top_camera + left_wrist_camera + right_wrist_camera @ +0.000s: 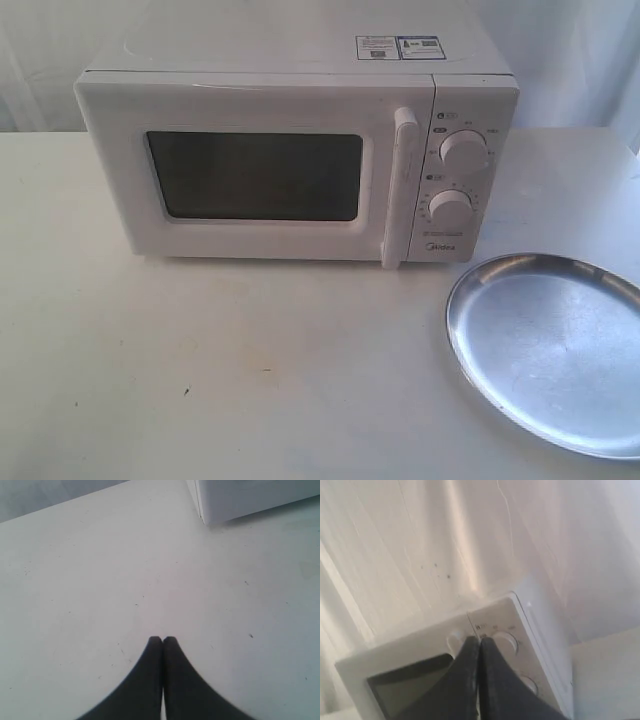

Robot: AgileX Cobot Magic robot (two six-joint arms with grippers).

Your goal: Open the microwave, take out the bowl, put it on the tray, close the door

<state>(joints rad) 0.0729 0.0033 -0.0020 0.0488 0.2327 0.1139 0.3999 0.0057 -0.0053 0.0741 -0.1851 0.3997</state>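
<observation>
Microwave point(290, 150) and tray point(560, 350) share a white table point(200, 370). Nearest in the exterior view, at about 4 o'clock, the tray lies flat, cut off by the frame edge. The left gripper point(162, 641) hangs over the table, jaws pressed together on nothing, with a corner of the microwave ahead of its tips. Farther back, from 10 to 1 o'clock, the microwave stands just apart from the tray's rim. Its door point(255, 175) is closed, and the handle point(402, 185) stands upright at the door's 3 o'clock edge. Two knobs point(463, 150) are stacked beyond it. What lies behind the dark window cannot be made out. The right gripper point(479, 641), jaws likewise together and empty, is raised before the knob panel. Stickers point(398, 47) sit on the top, and a pale curtain point(560, 50) hangs behind.
</observation>
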